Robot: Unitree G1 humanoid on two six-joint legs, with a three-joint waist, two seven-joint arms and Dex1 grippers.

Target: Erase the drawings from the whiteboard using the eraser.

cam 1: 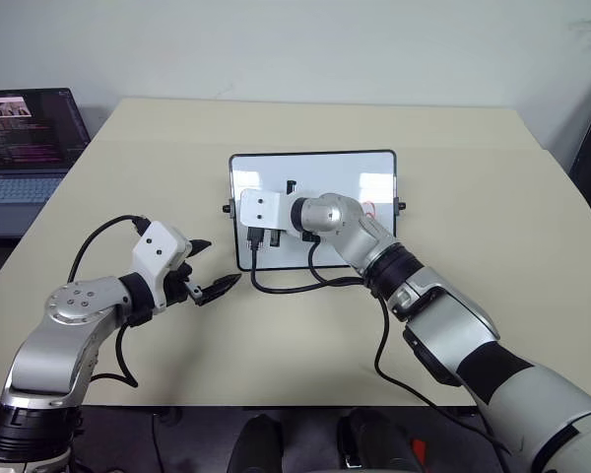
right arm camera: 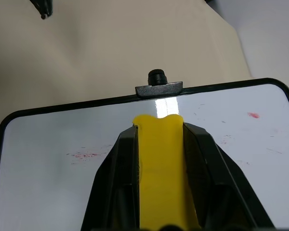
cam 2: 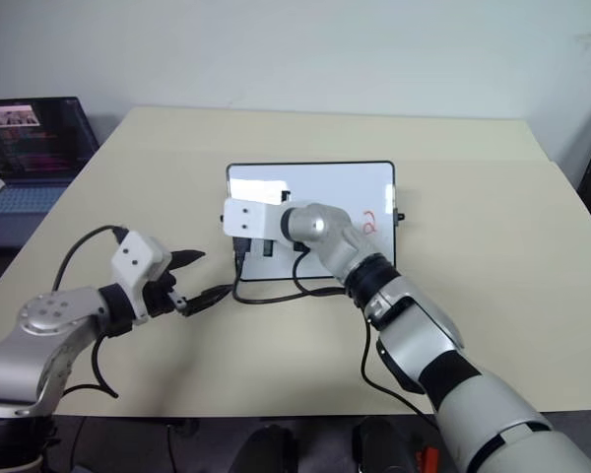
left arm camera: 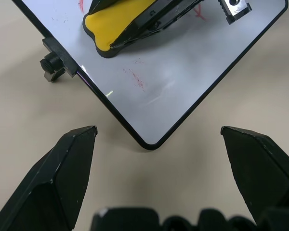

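Right tool (right arm camera: pixel 160 144) clamps eraser (right arm camera: pixel 160 159) flat against whiteboard (right arm camera: pixel 53 139).

Setting: an office or small lab room. Before me, a plain beige worktop (cam 1: pixel 473 197) set against a bare pale wall (cam 1: pixel 305 49). On a lower surface to my left, an open laptop (cam 1: pixel 25 148) with a lit screen. On my worktop, a small framed whiteboard (cam 1: pixel 374 172).

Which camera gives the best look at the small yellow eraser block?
The right wrist view: the yellow eraser sits centred between the right gripper's black fingers, over the white board. The left wrist view shows its side; in the head views the arm covers it.
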